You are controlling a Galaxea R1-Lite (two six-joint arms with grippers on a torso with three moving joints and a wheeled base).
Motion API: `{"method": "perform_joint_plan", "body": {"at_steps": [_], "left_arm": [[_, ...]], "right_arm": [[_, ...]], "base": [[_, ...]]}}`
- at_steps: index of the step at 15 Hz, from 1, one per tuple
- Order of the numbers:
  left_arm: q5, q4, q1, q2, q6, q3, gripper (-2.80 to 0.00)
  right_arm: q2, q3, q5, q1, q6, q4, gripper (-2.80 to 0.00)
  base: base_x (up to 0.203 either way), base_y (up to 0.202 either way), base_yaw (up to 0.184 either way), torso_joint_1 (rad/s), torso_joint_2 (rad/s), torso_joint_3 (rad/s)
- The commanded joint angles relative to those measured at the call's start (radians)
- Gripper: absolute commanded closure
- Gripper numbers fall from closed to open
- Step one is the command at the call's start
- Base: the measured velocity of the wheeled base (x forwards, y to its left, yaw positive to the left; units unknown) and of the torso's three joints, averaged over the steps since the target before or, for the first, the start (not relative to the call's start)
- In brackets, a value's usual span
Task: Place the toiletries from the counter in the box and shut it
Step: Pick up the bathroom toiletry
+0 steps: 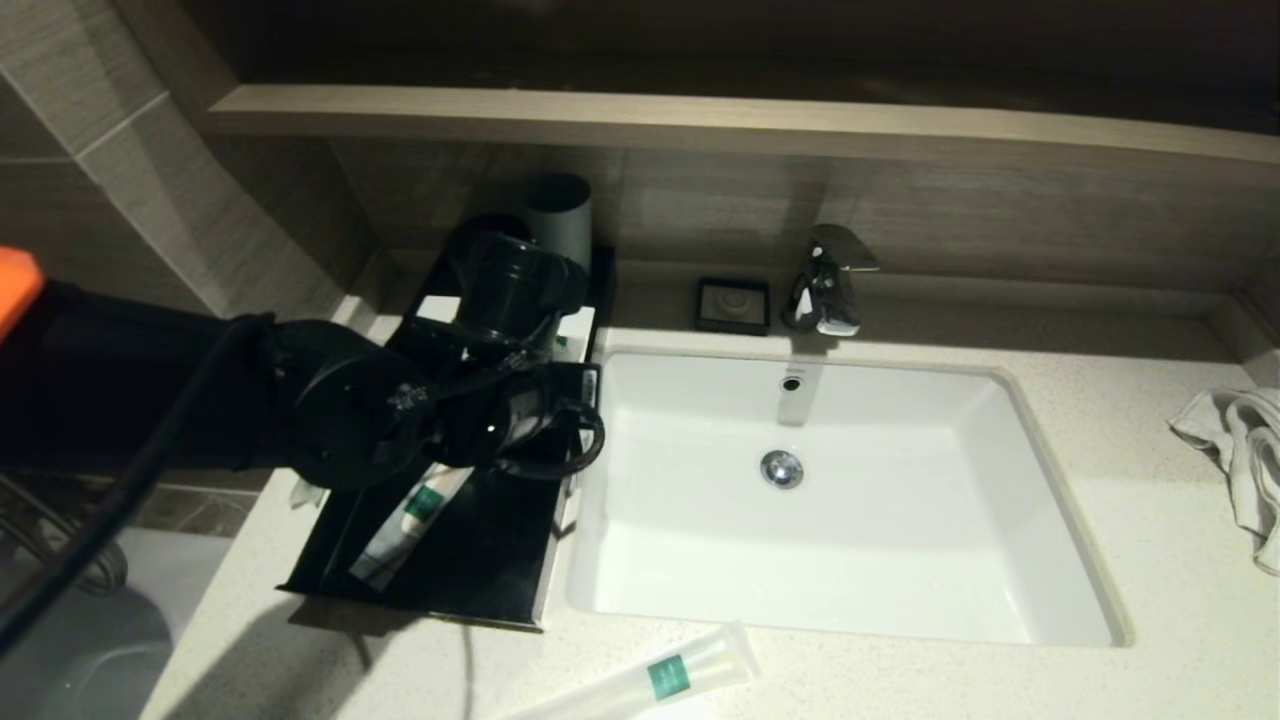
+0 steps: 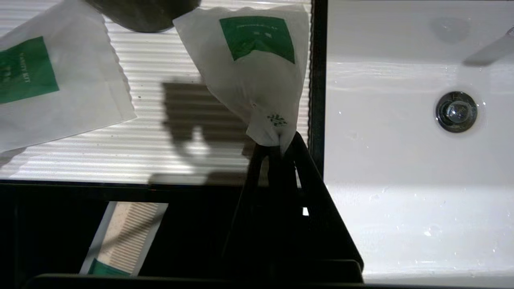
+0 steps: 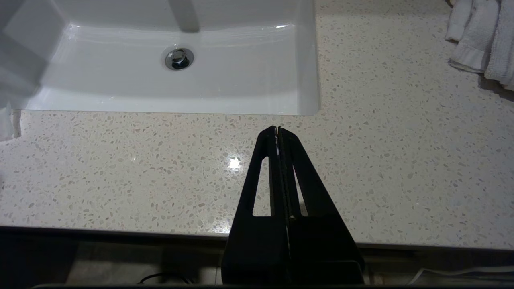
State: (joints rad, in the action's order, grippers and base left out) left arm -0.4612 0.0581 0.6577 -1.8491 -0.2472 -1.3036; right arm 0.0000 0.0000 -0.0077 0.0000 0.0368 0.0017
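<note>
The black box [image 1: 470, 560] sits on the speckled stone counter [image 1: 1150, 560], its right wall running just beside the left rim of the white sink [image 1: 850, 560]. In the left wrist view, the left gripper [image 2: 277, 140] hangs over the ribbed white floor of the box [image 2: 80, 160], close against the dark right wall, with open floor on its other side. Its fingers [image 2: 309, 176] are pressed together on the narrow end of a white paper sachet [image 2: 257, 76] with a green label; the sachet fans out wider away from the fingertips, its long axis running away from the gripper, roughly along the box wall. A second flat sachet [image 2: 52, 88] with a green label lies tilted on the ribbed floor, apart from the first. A comb packet [image 2: 124, 237] lies in the darker part of the box nearer the camera, and the head view shows a long packet [image 1: 405, 525] there, slanting toward the box's front left corner.

Still on the counter, a long translucent tube packet [image 1: 650, 680] with a green label lies in front of the sink, near the counter's front edge, pointing up to the right. The right gripper [image 3: 278, 132] hovers over bare counter in front of the sink, fingers closed flat against each other on nothing. A crumpled white towel [image 1: 1240, 450] lies at the far right
</note>
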Motion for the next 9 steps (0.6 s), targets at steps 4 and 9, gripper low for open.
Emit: {"method": "perform_joint_plan", "body": {"at_steps": [4, 9], "left_arm": [[-0.014, 0.000, 0.000, 0.015, -0.001, 0.000, 0.00], [-0.014, -0.014, 0.023, 0.110, -0.003, 0.027, 0.00]], "right_arm": [[0.002, 0.000, 0.000, 0.000, 0.000, 0.000, 0.00], [0.002, 0.000, 0.000, 0.000, 0.000, -0.001, 0.00]], "base": [[0.000, 0.000, 0.000, 0.000, 0.00, 0.000], [0.000, 0.000, 0.000, 0.000, 0.00, 0.000]]}}
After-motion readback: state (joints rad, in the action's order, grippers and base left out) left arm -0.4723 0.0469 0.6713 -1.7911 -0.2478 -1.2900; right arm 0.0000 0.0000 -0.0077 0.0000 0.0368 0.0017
